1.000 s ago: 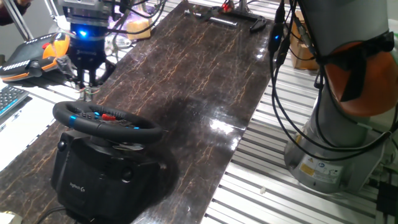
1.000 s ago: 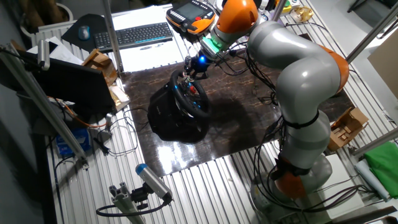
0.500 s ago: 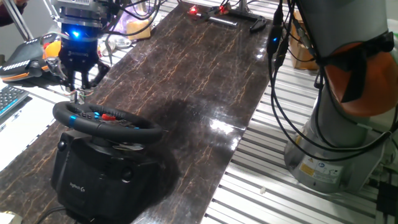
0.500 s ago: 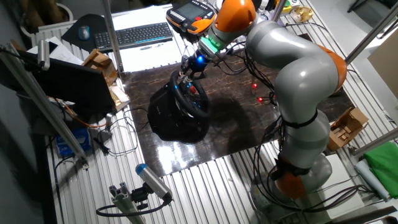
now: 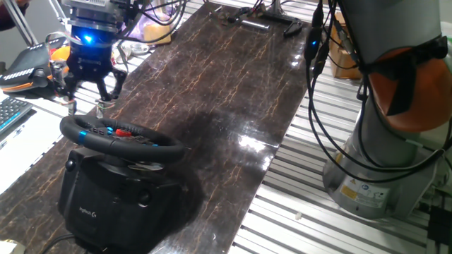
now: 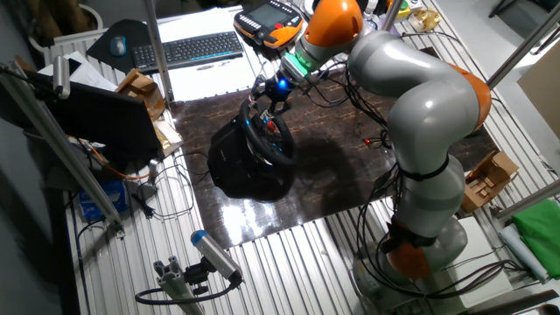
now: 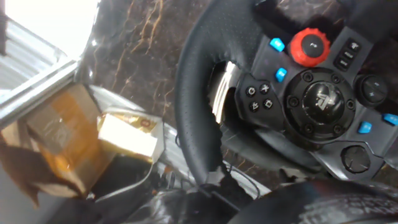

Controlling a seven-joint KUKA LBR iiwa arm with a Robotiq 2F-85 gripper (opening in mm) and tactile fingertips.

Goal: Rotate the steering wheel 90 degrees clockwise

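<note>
Black round gaming steering wheel (image 5: 120, 136) with red and blue hub buttons sits on its bulky black base (image 5: 116, 201), lower left in one fixed view, at the near end of the dark marble-pattern table (image 5: 233, 77). In the other fixed view the wheel (image 6: 267, 140) is centre-left of the frame, on the table's left end. The wheel face tilts up and away from the base; the rim reads as a flat ellipse, long axis running left-right in the first fixed view, with the blue rim mark at its left end. Hand view: rim (image 7: 193, 112) arcs down the middle of the frame, hub with the red dial at upper right, so the camera looks onto the wheel face from just off the rim's left side.

Two-finger gripper (image 5: 86, 99) hangs just above the far left part of the rim, fingers spread apart, holding nothing; contact with the rim not discernible. In the other fixed view it (image 6: 262, 103) sits at the wheel's upper edge.

Versus half a second ago: fingers were close together, now they are splayed wide. Gripper position about the same. Wheel pose unchanged.

Orange-and-black handheld controller (image 5: 39, 60) lies at upper left, off the table.
</note>
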